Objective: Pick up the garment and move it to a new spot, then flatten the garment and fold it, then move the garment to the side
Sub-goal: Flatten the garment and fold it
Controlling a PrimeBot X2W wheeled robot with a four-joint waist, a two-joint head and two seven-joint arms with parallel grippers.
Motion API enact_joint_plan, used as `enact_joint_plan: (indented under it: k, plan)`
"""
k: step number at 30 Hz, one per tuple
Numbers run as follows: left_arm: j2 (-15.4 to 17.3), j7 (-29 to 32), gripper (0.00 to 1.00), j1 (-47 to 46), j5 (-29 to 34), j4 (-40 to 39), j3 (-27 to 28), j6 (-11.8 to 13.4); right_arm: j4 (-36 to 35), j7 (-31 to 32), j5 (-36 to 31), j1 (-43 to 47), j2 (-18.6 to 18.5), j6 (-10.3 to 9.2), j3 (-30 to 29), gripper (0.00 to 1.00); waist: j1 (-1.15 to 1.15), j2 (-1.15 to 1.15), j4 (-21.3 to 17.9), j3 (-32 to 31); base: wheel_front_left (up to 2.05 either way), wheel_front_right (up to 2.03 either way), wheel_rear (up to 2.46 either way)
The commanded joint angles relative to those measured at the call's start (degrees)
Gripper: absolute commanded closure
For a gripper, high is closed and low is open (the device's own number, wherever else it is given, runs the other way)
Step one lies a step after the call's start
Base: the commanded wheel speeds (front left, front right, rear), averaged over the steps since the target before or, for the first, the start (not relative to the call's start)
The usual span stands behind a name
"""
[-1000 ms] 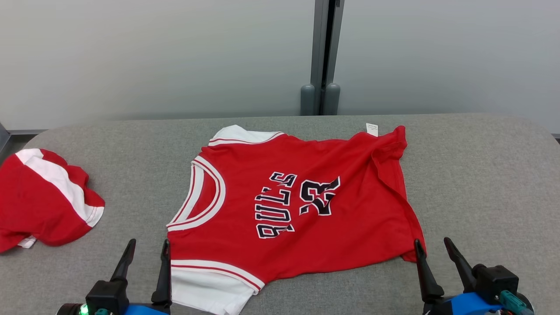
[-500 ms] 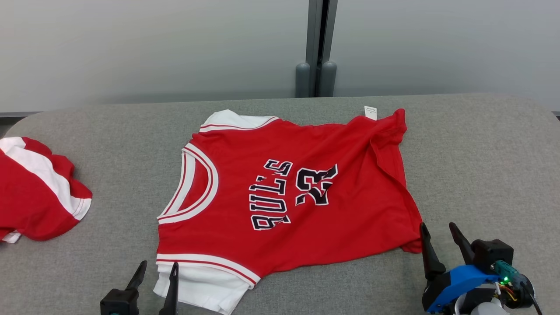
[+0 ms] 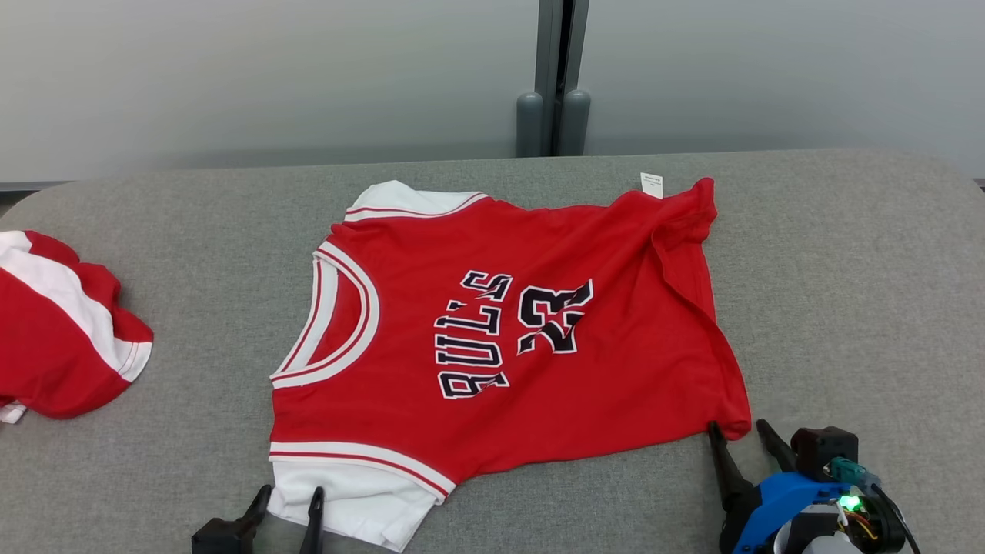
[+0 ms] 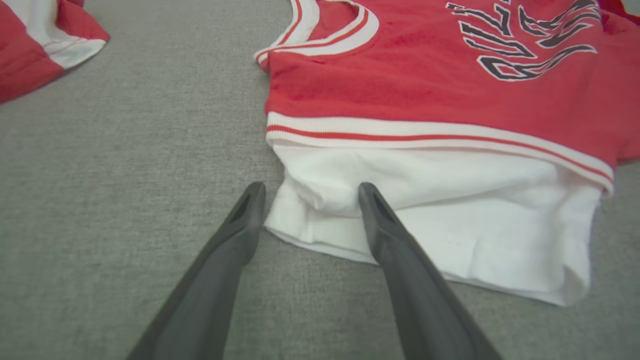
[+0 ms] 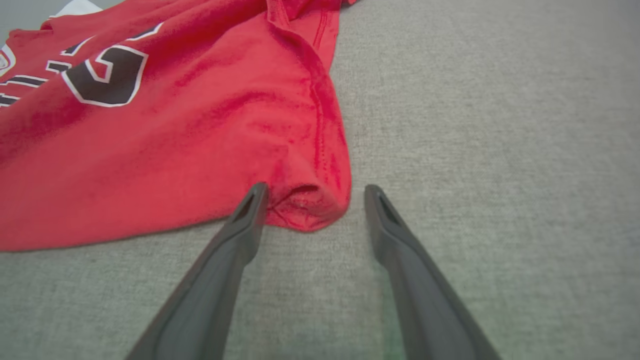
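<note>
A grey fabric table stands before pale wall panels split by a grey post.

You can read BULLS and the number 23 in black, white-edged letters on the red jersey (they run sideways in the head view); the small white tag at its far edge has print too small to read

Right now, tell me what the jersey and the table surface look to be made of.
Jersey: soft knit cloth, possibly cotton-like, matte. It wrinkles and folds over at the hem, and the white trim looks ribbed. Table surface: grey woven or felt-like fabric covering, matte, with a fine heathered texture. What lies under it cannot be told.
</note>
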Motion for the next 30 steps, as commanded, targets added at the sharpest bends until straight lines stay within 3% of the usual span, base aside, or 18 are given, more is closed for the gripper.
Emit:
enact_joint_plan:
  k: [1,17,18,19,21,25,30]
  plan:
    - [0.03,-0.15,0.00,-1.14,-0.48,0.00,-0.78,-0.07,0.71,-0.03,0.68,-0.99,-0.11,0.01,0.51,0.00,0.00,-0.01,0.06,0.04,0.00,0.00,0.00]
    - [0.23,0.02,0.00,-3.95,-3.75,5.07,-5.66,-0.07,6.21,0.04,5.01,-3.95,-0.08,0.01,2.27,0.02,0.00,-0.01,0.09,0.61,0.00,0.00,0.00]
    - [0.22,0.05,0.25,-4.18,-4.04,5.60,-6.12,-0.07,6.45,0.05,5.32,-4.15,-0.06,0.01,2.60,0.51,0.00,-0.01,0.11,0.58,0.00,0.00,0.00]
    - [0.19,0.05,0.62,-4.36,-4.52,5.99,-6.48,-0.07,6.70,0.05,5.77,-4.29,-0.03,0.02,3.11,1.00,0.00,-0.01,0.11,0.56,0.00,0.00,0.00]
    - [0.28,0.05,1.00,-4.76,-5.21,6.64,-6.96,-0.07,6.88,0.04,6.53,-4.55,-0.02,0.01,3.84,1.00,0.00,-0.01,0.13,0.47,0.00,0.00,0.00]
    - [0.48,-0.01,1.00,-5.08,-6.81,5.50,-7.69,-0.06,5.40,0.02,8.31,-5.00,-0.11,0.01,4.85,1.00,0.00,-0.01,0.21,0.29,0.00,0.00,0.00]
    - [0.87,-0.10,1.00,-5.34,-9.09,-1.66,-6.70,-0.06,0.18,-0.02,7.41,-4.51,-0.23,0.01,4.94,1.00,0.00,-0.01,0.55,0.15,0.00,0.00,0.00]
